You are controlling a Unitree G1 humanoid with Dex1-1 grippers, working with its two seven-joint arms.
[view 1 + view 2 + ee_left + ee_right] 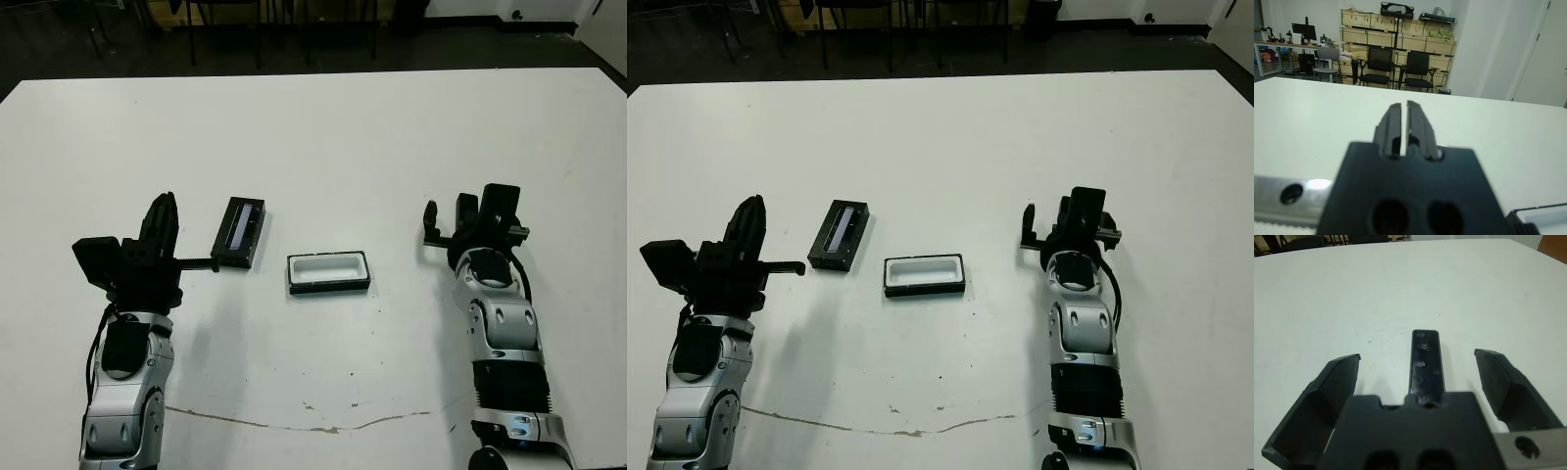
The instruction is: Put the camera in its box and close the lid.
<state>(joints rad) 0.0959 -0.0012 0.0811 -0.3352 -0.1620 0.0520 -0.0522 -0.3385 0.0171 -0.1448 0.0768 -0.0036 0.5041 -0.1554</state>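
Observation:
The box [329, 272], a shallow black tray with a white lining, lies open at the table's middle. Left of it lies the lid [238, 232], black with a pale strip on top. My left gripper [165, 208] is shut and empty, a little to the left of the lid; a corner of the lid [1540, 219] shows in the left wrist view. The camera [1425, 363], a narrow flat black bar, lies on the table between the fingers of my open right gripper [1418, 357], untouched. The head views show that gripper [449, 211] right of the box, partly hiding the camera.
The white table [323, 137] stretches far beyond the objects. A thin crack line [323, 427] runs across its near part. Beyond the far edge are black chairs [1381, 66] and stacked wooden crates [1400, 36].

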